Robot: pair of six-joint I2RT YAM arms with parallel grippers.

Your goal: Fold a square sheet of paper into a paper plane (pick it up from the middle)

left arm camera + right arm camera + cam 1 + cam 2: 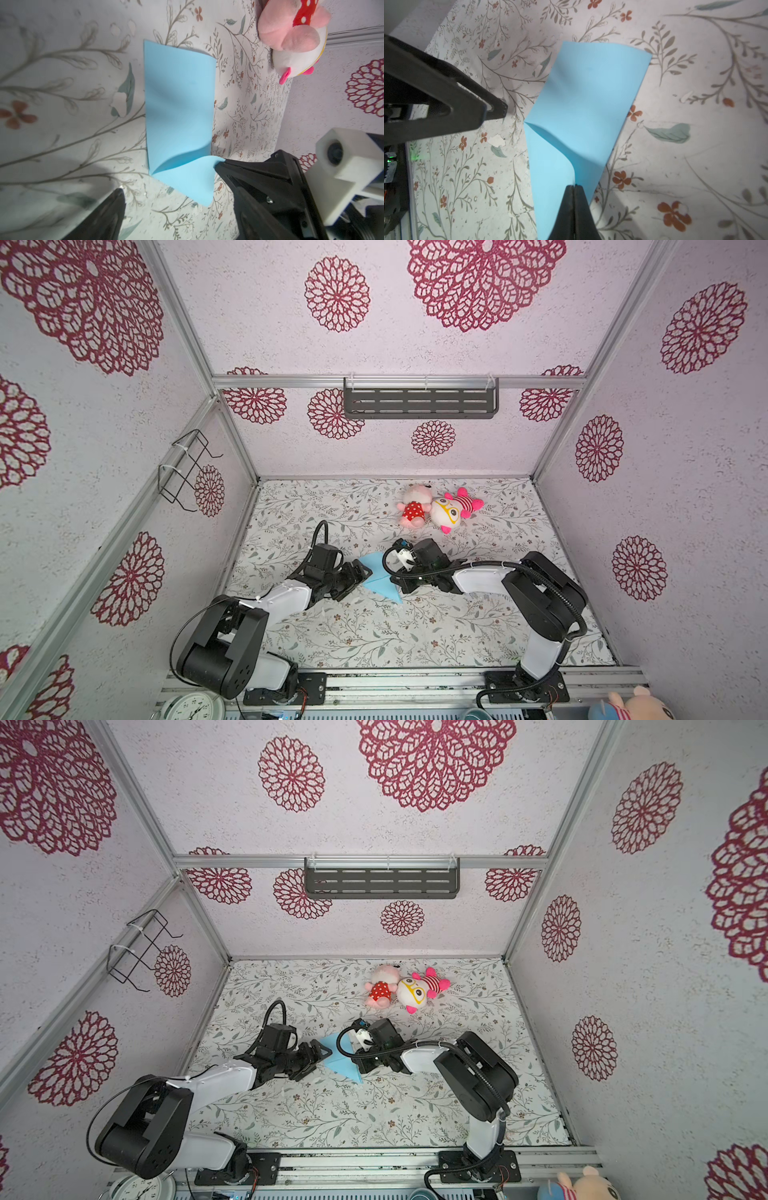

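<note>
Right pincer [573, 188] clamped on curled-up edge of folded light-blue paper sheet [583, 108]; rest of sheet lies on floral surface [695, 166]. Left pincer [362, 578] wide, empty, just beside sheet.

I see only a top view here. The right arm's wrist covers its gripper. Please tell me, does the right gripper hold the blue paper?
Observer: Yes. In the right wrist view the right gripper is shut on the blue paper sheet's edge.
Operator: And the left gripper, does it touch the sheet?
Observer: No. The left gripper is open; its fingertip stands apart from the sheet's corner.
Operator: Is the sheet flat?
Observer: No, it curls over near the grip.
</note>
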